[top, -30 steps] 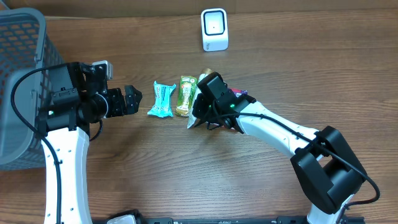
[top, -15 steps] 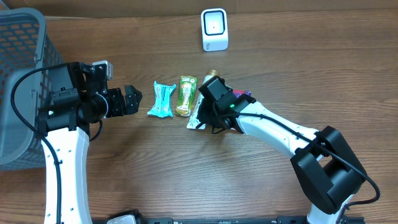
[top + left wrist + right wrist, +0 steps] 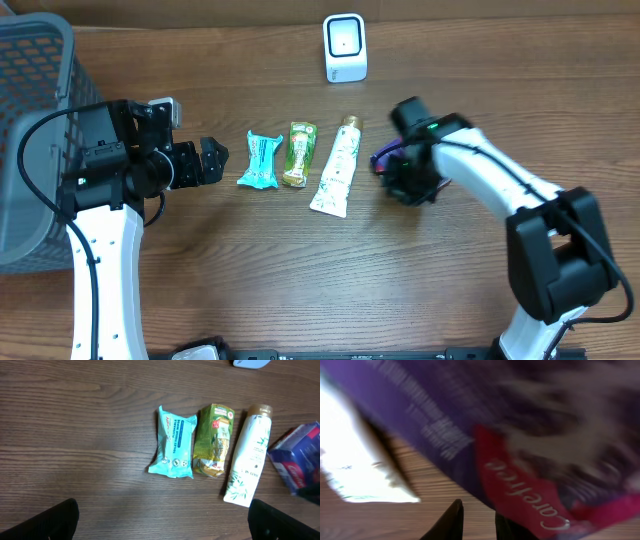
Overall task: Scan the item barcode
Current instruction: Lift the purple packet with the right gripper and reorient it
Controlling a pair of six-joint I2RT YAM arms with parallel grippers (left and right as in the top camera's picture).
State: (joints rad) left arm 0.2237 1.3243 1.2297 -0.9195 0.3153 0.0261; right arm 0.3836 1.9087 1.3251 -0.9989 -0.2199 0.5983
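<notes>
A brown wood-grain laminate surface (image 3: 300,280) shows in every view, its grain running left to right in the overhead view. The light is soft and even, casting only faint shadows. A grey plastic mesh basket (image 3: 30,60) stands at its left edge.

A mock shop checkout, set up in a robot lab! Far centre stands a white barcode scanner (image 3: 345,47). At the far left is a grey mesh shopping basket (image 3: 30,60). Retail goods sit in a row: teal wipes pack (image 3: 261,160), green packet (image 3: 298,153), white tube (image 3: 337,178), purple box (image 3: 297,457). And two white robot arms (image 3: 100,250) work the wood-grain surface (image 3: 300,290).
</notes>
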